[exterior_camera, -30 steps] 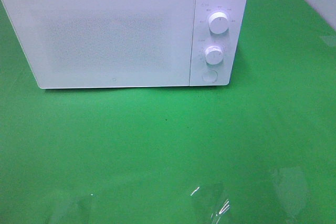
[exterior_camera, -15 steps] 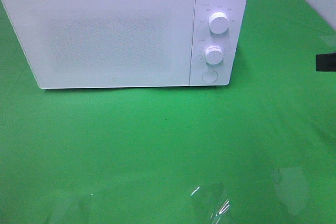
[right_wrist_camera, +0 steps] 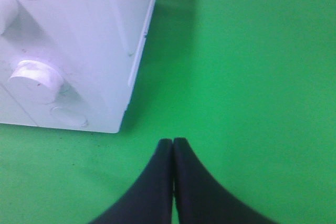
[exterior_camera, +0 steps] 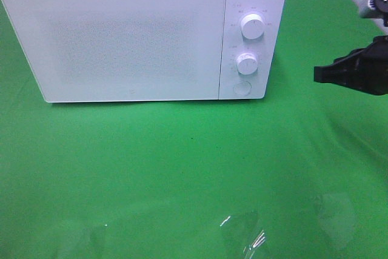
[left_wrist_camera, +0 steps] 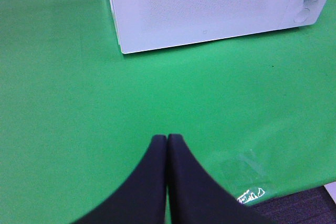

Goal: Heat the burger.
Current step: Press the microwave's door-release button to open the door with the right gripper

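The burger is out of view in every frame. A white microwave stands at the back of the green table with its door closed; it also shows as the microwave in the left wrist view and the microwave in the right wrist view. My right gripper comes in from the right edge, shut and empty, its tip to the right of the control panel. In its own view the right gripper hovers over green cloth near the microwave's front right corner. My left gripper is shut and empty, well in front of the microwave.
The panel carries an upper knob, a lower knob and a round button. Green cloth covers the table. A shiny transparent patch lies near the front edge.
My right arm has come into the exterior view from the right edge and moved left toward the microwave's control panel. The microwave has not moved.
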You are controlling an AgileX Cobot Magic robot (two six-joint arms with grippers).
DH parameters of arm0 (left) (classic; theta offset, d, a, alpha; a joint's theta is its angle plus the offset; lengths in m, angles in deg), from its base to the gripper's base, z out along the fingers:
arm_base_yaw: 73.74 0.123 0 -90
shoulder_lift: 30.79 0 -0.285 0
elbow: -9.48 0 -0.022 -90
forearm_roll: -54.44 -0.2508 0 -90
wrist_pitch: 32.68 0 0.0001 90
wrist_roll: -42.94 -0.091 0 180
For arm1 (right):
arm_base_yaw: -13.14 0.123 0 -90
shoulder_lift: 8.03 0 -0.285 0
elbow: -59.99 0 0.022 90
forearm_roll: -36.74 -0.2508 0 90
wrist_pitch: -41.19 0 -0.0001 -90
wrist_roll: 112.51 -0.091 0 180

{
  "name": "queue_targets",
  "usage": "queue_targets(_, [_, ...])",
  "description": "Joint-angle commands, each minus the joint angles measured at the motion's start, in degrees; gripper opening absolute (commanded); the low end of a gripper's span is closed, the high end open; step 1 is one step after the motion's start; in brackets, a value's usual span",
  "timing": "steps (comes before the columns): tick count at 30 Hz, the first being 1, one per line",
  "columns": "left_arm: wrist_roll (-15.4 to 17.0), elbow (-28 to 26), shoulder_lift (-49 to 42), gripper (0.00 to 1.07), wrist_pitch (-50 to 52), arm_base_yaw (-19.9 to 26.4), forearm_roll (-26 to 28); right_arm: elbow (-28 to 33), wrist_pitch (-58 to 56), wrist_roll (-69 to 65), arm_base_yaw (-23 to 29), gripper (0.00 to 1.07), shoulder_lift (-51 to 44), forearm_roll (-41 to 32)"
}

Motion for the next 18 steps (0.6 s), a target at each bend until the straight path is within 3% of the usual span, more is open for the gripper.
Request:
queue_targets(1, [0.0,0.17,-1.38,0.0,0.74,0.23,0.06,-2.46,4.58,0.86,5.44,0.0,5.61,3.21])
queue_targets(8, [0.0,0.17,-1.38,0.0,0.74,0.23,0.06,-5.84,5.39,0.11,12.26,0.0,12.55,1.66])
queue_targets(12, [0.0,0.17,-1.38,0.0,0.74,0.23,0.06,-10.43,5.44,-7.39,16.56,0.0,19.42,1.55])
queue_targets(18, [0.0,0.17,-1.38,0.0,0.74,0.23,0.06,-14.21,9.22,-20.28,16.96,0.0,25.04,1.55])
